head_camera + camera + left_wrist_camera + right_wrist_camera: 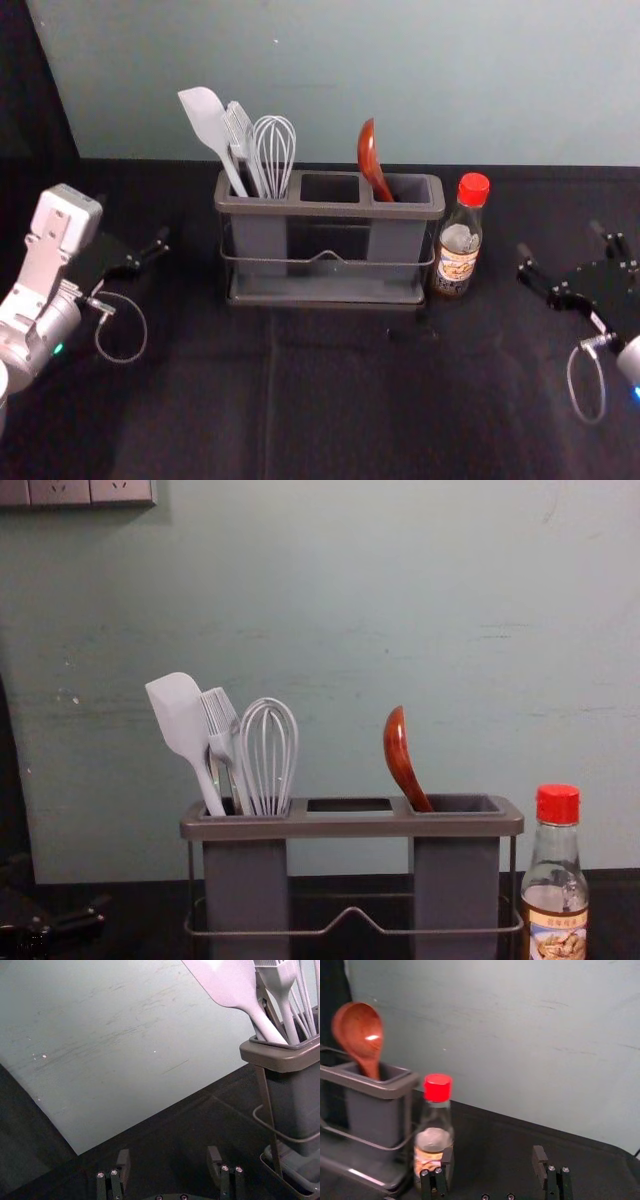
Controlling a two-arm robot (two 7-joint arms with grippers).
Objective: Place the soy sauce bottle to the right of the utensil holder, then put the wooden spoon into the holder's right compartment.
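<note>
Spoon (369, 155), glossy red-brown, is leaning in the holder's (325, 209) right compartment (412, 187), red-capped bottle (461, 240) standing right of the holder, left tool (132, 222) and right tool (560, 240) hovering on either side, fingers apart.

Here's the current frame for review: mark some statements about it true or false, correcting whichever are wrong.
1. The spoon stands in the holder's right compartment. True.
2. The whisk stands in the middle compartment. False: it is in the left one, with the spatula and brush.
3. The bottle stands upright to the right of the holder. True.
4. The right gripper grips the bottle. False: its fingers are open, to the right of the bottle.
5. The left gripper is open, left of the holder. True.
</note>
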